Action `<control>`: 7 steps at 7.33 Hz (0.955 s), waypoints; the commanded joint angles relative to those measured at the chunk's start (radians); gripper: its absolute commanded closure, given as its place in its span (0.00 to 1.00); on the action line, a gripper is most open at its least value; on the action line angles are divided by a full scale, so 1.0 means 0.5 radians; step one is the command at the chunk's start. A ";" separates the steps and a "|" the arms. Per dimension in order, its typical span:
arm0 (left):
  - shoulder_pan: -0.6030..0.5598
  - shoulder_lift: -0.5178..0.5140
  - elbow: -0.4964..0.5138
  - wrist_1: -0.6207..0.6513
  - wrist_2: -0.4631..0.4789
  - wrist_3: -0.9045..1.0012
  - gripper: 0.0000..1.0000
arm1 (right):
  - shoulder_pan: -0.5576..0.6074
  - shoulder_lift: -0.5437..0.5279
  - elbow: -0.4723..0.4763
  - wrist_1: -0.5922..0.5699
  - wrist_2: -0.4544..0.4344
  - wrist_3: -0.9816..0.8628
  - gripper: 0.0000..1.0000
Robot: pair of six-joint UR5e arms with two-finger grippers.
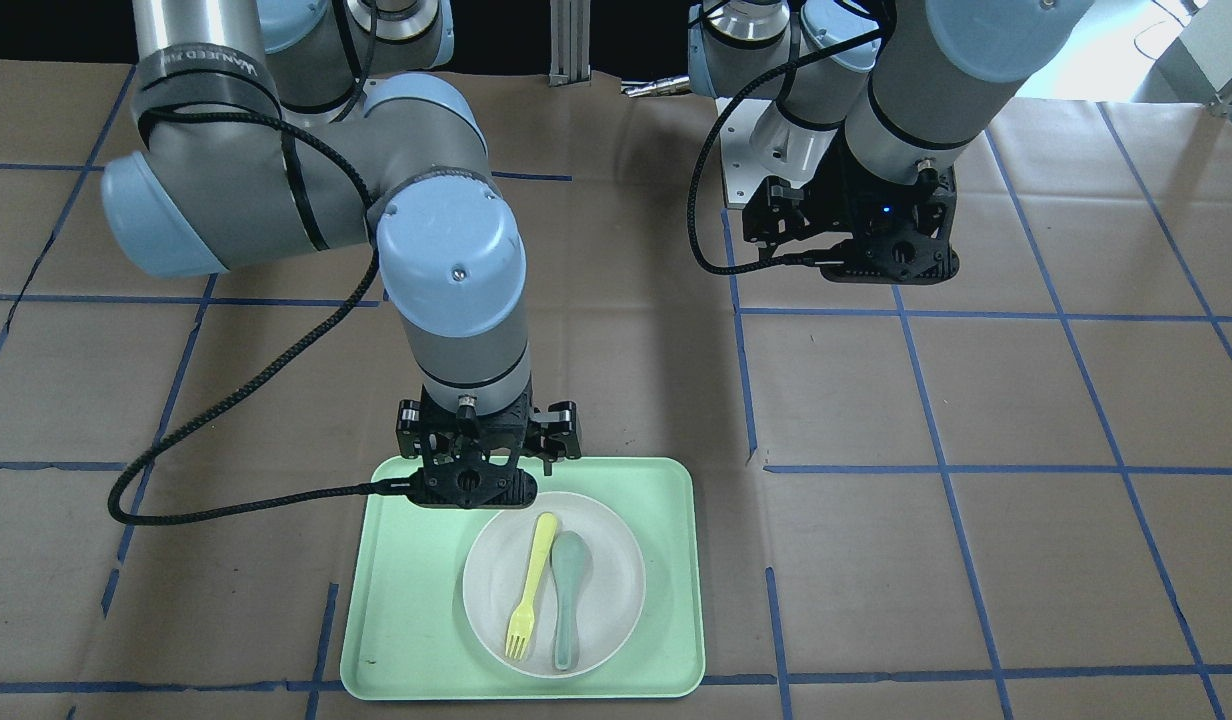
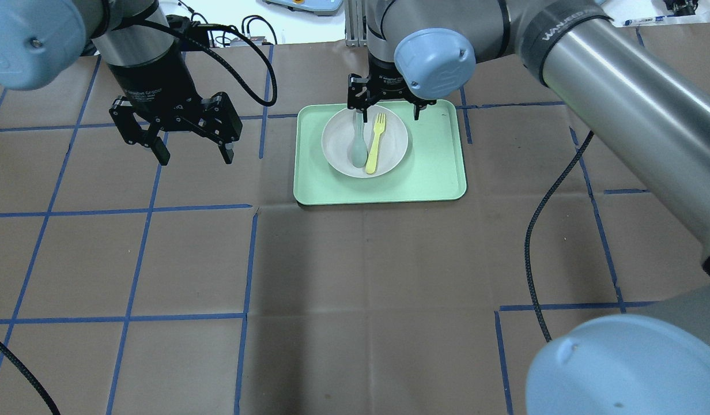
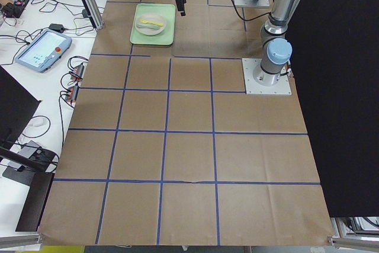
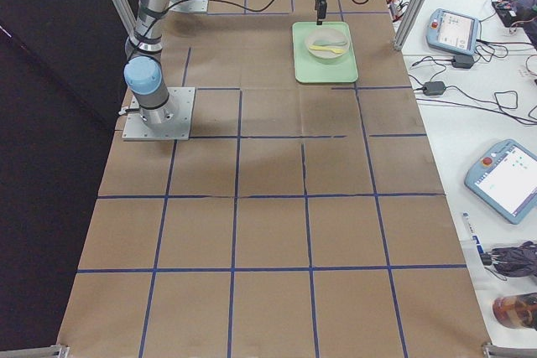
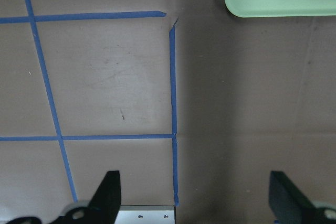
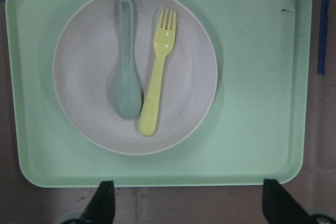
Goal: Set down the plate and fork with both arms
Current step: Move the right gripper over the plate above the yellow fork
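Hovering open above the rectangular light-green tray (image 6: 257, 87), the right hand (image 2: 388, 110) probably pinches next the slim pale-yellow plastic fork (image 6: 158, 72) lying on the round off-white plate (image 6: 194, 77), sparing the neighbouring grey-green spoon (image 6: 126, 77); the left hand (image 2: 194, 154) hangs open, well apart.

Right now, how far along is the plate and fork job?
Not done yet, as far as it shows: the fork lies on the plate beside the spoon, the plate on the green tray. In hand: nothing; the right gripper hangs open above the tray, the left gripper open over the table beside it. Left: I cannot tell where the fork must yet go.
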 commanded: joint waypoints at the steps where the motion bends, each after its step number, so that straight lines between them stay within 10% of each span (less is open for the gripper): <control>1: 0.000 -0.002 -0.004 0.000 0.000 0.000 0.00 | 0.012 0.136 -0.005 -0.137 -0.007 0.030 0.01; 4: 0.000 -0.008 -0.004 0.000 0.000 0.000 0.00 | 0.012 0.259 -0.005 -0.257 -0.016 0.043 0.34; 7: 0.003 -0.014 -0.007 0.000 0.000 0.003 0.00 | 0.012 0.320 -0.005 -0.331 -0.001 0.086 0.44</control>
